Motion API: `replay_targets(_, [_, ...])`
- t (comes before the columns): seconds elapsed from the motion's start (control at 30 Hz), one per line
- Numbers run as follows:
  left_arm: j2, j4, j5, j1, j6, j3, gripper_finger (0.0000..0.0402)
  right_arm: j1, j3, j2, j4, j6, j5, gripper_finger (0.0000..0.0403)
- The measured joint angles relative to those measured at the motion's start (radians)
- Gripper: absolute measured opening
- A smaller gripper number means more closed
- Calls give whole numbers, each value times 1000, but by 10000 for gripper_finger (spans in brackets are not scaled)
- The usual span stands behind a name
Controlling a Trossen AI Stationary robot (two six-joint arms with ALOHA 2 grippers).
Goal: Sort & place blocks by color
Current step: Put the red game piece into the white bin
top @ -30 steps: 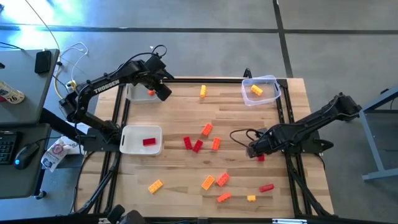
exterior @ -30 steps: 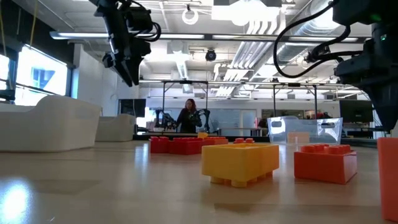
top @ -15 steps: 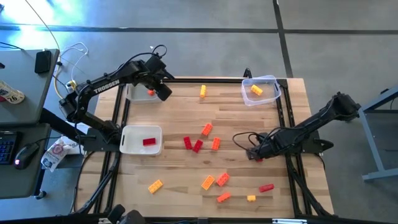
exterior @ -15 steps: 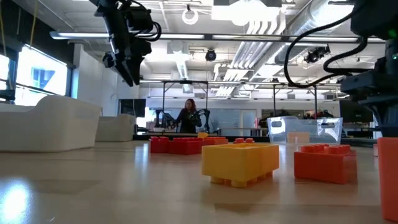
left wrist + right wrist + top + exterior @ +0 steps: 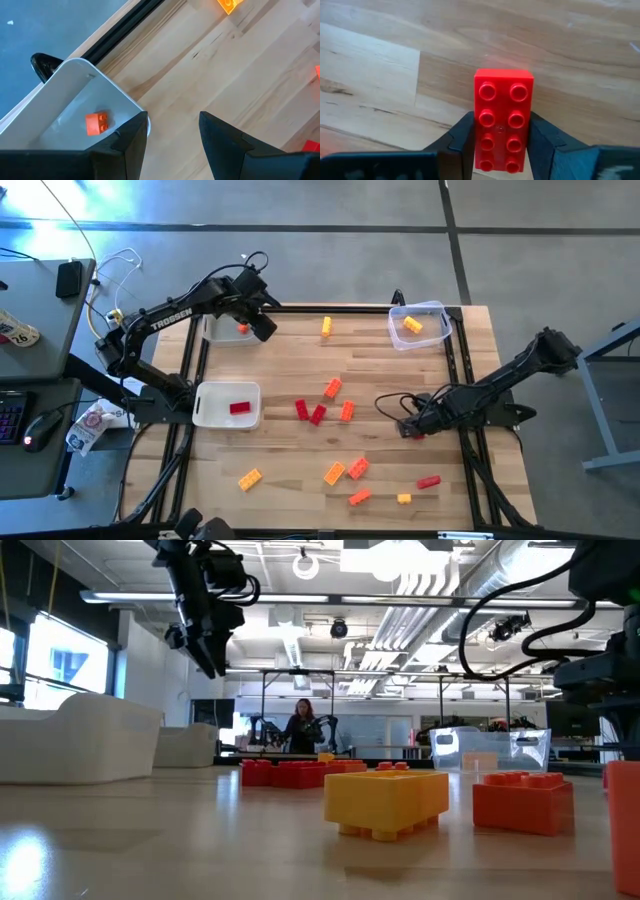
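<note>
Low over the table, right gripper (image 5: 499,150) jaws clamp a red block (image 5: 502,120).

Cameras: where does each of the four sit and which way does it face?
High: overhead, straight down; both arms, wooden table.
Low: table height, looking level into the room; yellow brick up close, left arm overhead.
Left wrist: over the white tray holding an orange brick; own open fingers.
Right wrist: down at the table; right pincer shut on a red brick.
Shared: high view shows that tray under the left pincer.
</note>
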Motion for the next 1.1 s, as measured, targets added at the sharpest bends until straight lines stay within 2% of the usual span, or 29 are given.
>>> replay_targets(0.27, [0,61,8,-29,8,0,165,0,-2,-16,23,-33,53,110])
replay_targets(0.4, [0,94,8,-64,44,0,165,-4,-6,-61,65,-63,199,110])
replay_targets(0.6, [0,153,34,-124,94,0,165,-51,-6,-135,141,-182,265,110])
replay_targets(0.8, [0,200,34,-194,158,0,165,-154,-5,-163,285,-405,264,110])
replay_targets(1.1, [0,258,52,-282,157,0,166,-326,-3,-163,558,-789,170,110])
